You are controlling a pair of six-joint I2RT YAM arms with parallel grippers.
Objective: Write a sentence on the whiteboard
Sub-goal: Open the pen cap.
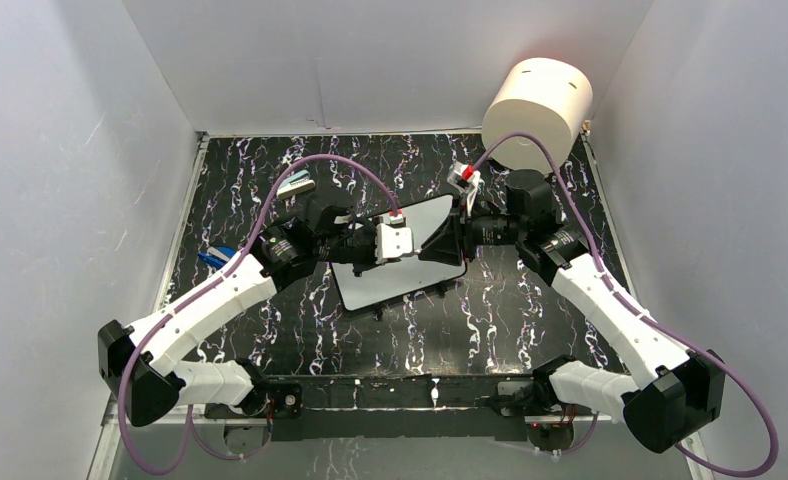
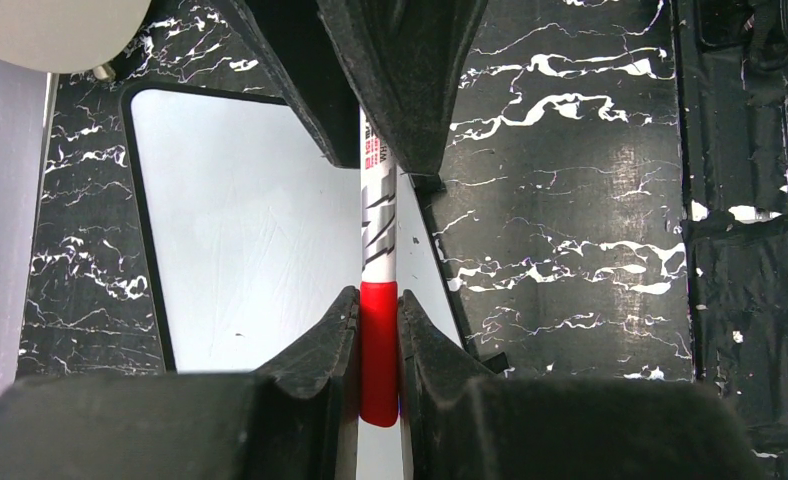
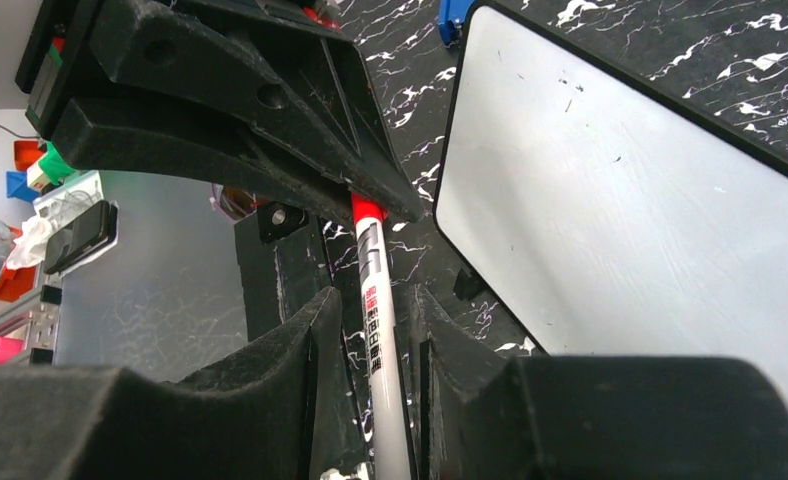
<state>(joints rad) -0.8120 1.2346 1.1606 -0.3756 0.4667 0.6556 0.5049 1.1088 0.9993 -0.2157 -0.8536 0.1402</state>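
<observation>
Left jaws clamp the red cap (image 2: 379, 350), right jaws are still open around the marker barrel (image 3: 379, 330), both partly covering the whiteboard (image 2: 240, 230).

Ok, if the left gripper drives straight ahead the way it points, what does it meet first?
Probably the right gripper, still open head-on around the same marker; the whiteboard seems to lie below that line.

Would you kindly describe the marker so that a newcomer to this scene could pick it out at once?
Find the whiteboard lying in the middle of the black marbled table. Above one edge of it, the left gripper and right gripper meet tip to tip. The marker is the slim rod bridging them: a white printed barrel with a red cap, clamped by the left gripper, with the right one still open around it.
</observation>
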